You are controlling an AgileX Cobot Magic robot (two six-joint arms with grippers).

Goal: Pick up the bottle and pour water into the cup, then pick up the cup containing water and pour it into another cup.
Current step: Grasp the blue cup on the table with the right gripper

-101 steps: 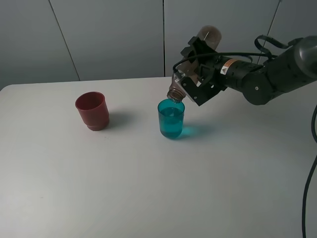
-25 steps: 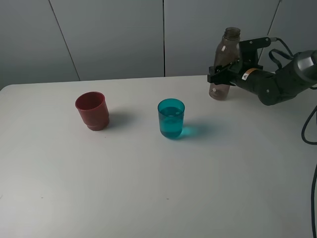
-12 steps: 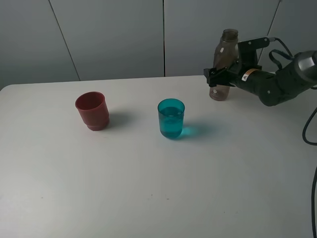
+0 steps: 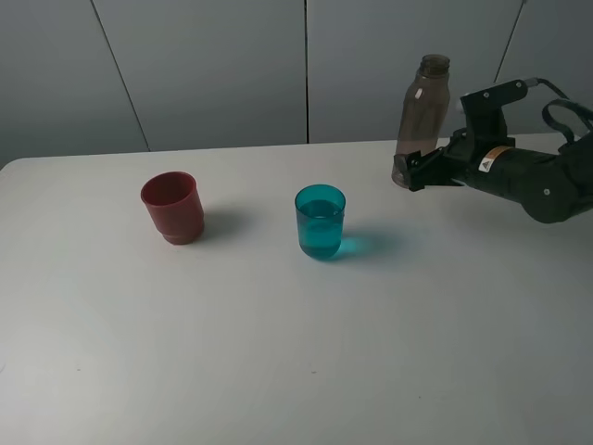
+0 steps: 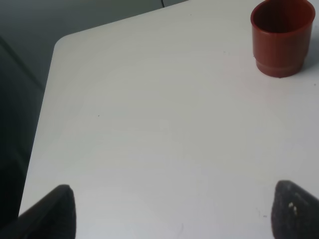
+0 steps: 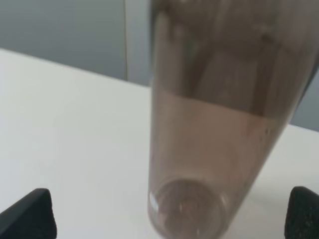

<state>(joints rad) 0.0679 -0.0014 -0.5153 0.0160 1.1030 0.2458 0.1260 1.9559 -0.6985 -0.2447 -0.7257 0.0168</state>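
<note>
Changed: my right gripper (image 4: 413,174) has released the bottle (image 4: 422,111), jaws spread clear of its base, bottle upright near the worktop's (image 4: 278,362) far right corner; the cup (image 4: 321,222), upright mid-worktop, lies leftward, nearest this arm, I judge.

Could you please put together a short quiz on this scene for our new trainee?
1. True or false: the right gripper is shut on the tall smoky grey-brown translucent plastic bottle.
2. In the high view, the teal translucent plastic tumbler stands: A) left of the dark red opaque tapered cup; B) between that cup and the bottle; C) right of the bottle.
3. Fill in: of the three vessels, the left wrist view shows only the ____.

Key: 1 false, its jaws stand open, not touching the bottle. 2 B. 3 dark red cup.
</note>
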